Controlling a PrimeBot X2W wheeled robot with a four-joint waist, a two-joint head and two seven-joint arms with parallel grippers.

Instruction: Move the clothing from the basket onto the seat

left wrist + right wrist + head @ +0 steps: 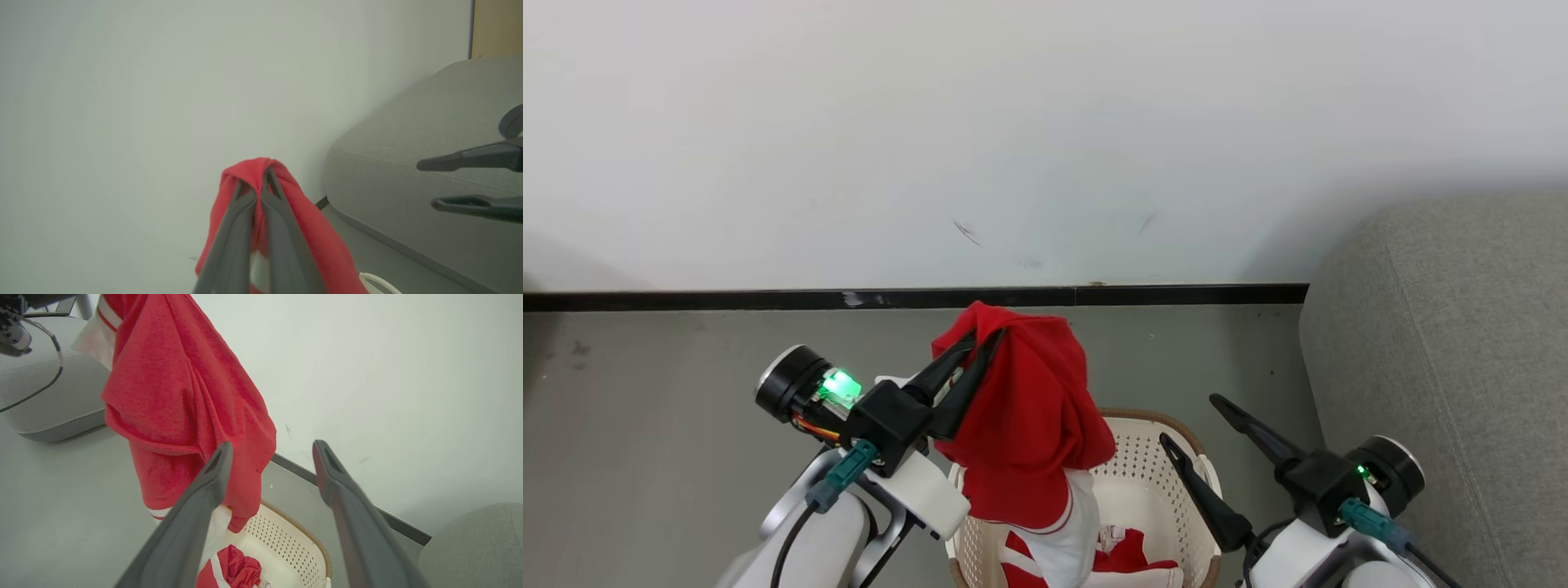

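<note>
Cream-white perforated plastic basket [1147,469] holds more crumpled red-and-white clothing [1127,559]. Above it, the left end effector [985,336] is clenched on a bunched fold of a soft red fabric garment [1029,408]. The garment hangs limp and is likely light, so a gathered fold is the surest hold. The right end effector [1191,420] is released. The grey woven-fabric upholstered seat [1445,343] lies to the right.

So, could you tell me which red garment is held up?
The garment pinched in the left tool, hanging over the basket; the other garment lies crumpled inside it.
</note>
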